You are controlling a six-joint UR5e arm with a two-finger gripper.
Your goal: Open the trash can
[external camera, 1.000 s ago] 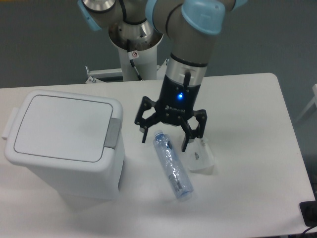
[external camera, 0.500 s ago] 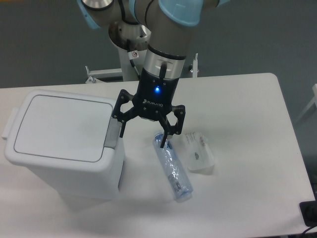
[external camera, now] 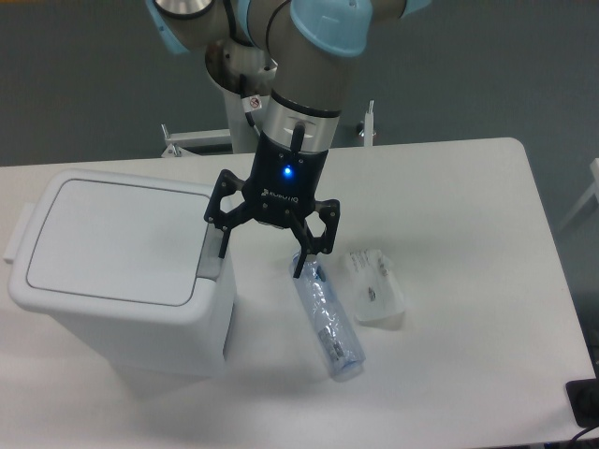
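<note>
Where a second ago the pincer [external camera: 261,253] hung over the plastic bottle [external camera: 328,318] and the crumpled wrapper [external camera: 374,290], we now see it shifted leftward, so that its left-hand finger [external camera: 223,238] stands at the right edge of the trash can [external camera: 122,281], right by the grey push-button tab [external camera: 213,253], though we cannot tell whether it touches the tab. Half a second ago it was already close to this spot, and it has crept only slightly further left since. Its fingers are spread wide apart, holding nothing, and a blue light glows on its body. The trash can sits on the left part of the white table [external camera: 468,187], its flat lid [external camera: 117,241] closed, unchanged across the frames. The bottle lies on its side just right of the can, slanting toward the front of the table, with the pincer's other finger [external camera: 303,262] hovering over its upper end. The wrapper lies just beside the bottle on the right; neither has moved. At the far right front corner a small dark object [external camera: 585,404] peeks into view, too cropped for us to identify.
</note>
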